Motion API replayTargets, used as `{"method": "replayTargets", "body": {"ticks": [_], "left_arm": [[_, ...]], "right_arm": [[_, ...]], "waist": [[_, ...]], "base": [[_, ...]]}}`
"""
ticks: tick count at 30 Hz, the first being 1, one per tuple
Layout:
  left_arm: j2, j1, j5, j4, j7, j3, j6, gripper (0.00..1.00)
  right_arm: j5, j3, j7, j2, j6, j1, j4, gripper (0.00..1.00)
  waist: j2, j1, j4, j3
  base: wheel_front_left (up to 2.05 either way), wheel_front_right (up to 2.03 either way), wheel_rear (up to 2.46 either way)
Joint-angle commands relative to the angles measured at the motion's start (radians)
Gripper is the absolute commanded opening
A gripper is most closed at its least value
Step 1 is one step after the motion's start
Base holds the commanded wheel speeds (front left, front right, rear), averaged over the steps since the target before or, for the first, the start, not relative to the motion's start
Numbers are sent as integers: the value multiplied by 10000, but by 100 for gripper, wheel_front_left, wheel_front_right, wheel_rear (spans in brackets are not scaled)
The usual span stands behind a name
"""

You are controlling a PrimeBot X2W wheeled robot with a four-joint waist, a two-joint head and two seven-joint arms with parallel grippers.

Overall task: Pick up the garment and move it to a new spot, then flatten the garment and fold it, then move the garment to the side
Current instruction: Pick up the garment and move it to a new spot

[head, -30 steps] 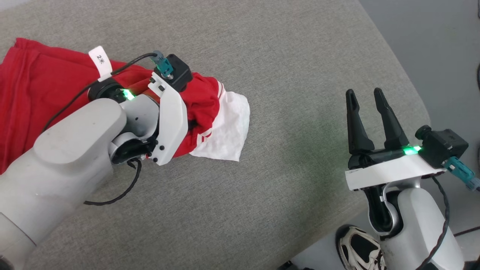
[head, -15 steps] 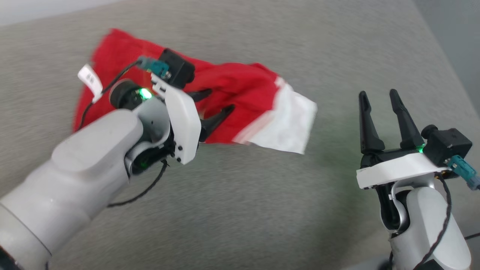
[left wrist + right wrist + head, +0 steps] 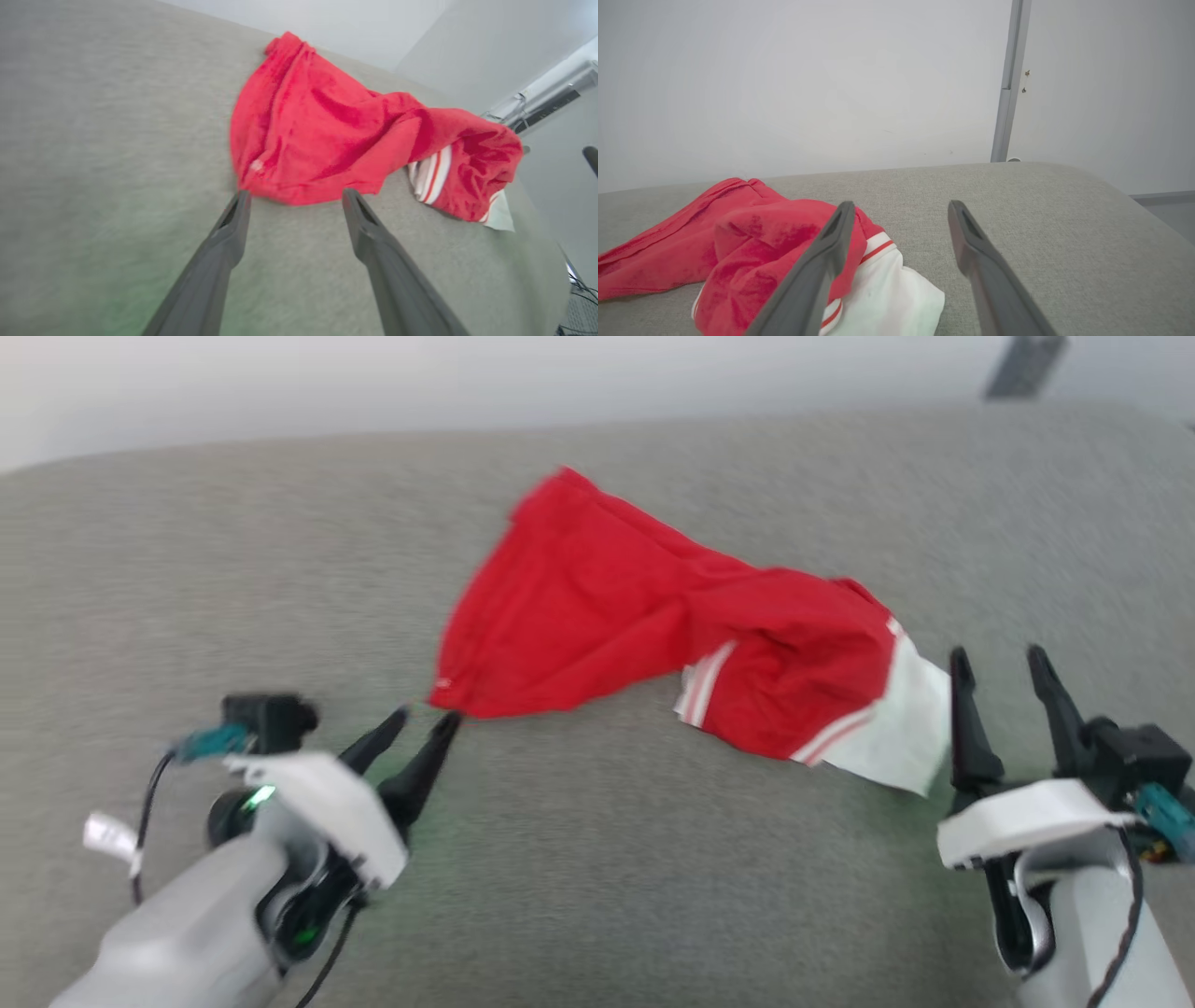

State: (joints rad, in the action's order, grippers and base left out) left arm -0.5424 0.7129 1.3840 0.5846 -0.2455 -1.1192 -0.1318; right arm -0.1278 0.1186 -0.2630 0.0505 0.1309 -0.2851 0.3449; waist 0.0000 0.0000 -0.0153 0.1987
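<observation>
bare test room, grey padded surface [image 3: 597, 896], white wall [image 3: 784, 84]

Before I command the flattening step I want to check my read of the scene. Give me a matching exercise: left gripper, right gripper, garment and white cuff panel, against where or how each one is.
Column one:
1. left gripper
2. right gripper
3. garment
4. white cuff panel

Column two:
A. at the garment's end nearest the right gripper
B. open, fingertips by the garment's red corner
C. lying loose and rumpled on the grey surface
D. open, fingers upright beside the white end

Pairs: 1-B, 2-D, 3-C, 4-A.
</observation>
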Motion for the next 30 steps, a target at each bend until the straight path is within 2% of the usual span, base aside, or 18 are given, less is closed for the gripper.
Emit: {"method": "replayTargets", "body": {"ticks": [1,6,9,10,12,13,17,21,24,30], "left_arm": [[-157,-496,-154,165,-160,274,28,100],[-442,-1927,-1652,-45,-205,2500,28,100],[-428,-2958,-2892,-400,-207,4237,29,100],[-428,-2958,-2892,-400,-207,4237,29,100],[-315,-3701,-3832,-728,-206,5385,69,100],[-125,-4485,-4828,-1170,-207,6568,189,100],[417,-5872,-7017,-2283,-208,8429,508,100],[1234,-6740,-8654,-3571,-209,10243,478,100],[1942,-7140,-9590,-4354,-206,11193,332,100],[2518,-7430,-10498,-4406,-208,11739,87,100]], "right_arm": [[165,143,-22,17,-5,313,5,100],[318,328,-22,21,-5,808,-58,100],[334,421,-22,135,-5,1060,-171,100],[334,421,-22,135,-5,1060,-171,100],[327,513,-22,168,-5,1187,-266,100],[308,572,-22,211,-5,1309,-366,100],[250,524,-22,217,-5,1434,-576,100],[303,382,-22,222,-5,1420,-817,100],[338,288,-22,256,-5,1368,-1053,100],[264,293,-22,218,-5,1326,-1277,100]], "waist": [[0,0,902,-824],[0,0,1181,-1138],[0,0,1181,-1251],[0,0,1181,-1251],[0,0,1124,-1294],[0,0,1019,-1327],[0,0,745,-1317],[0,0,519,-1202],[0,0,412,-1097],[0,0,245,-905]], "base": [[0,0,0],[0,0,0],[0,0,0],[0,0,0],[0,0,0],[0,0,0],[0,0,0],[0,0,0],[0,0,0],[0,0,0]]}}
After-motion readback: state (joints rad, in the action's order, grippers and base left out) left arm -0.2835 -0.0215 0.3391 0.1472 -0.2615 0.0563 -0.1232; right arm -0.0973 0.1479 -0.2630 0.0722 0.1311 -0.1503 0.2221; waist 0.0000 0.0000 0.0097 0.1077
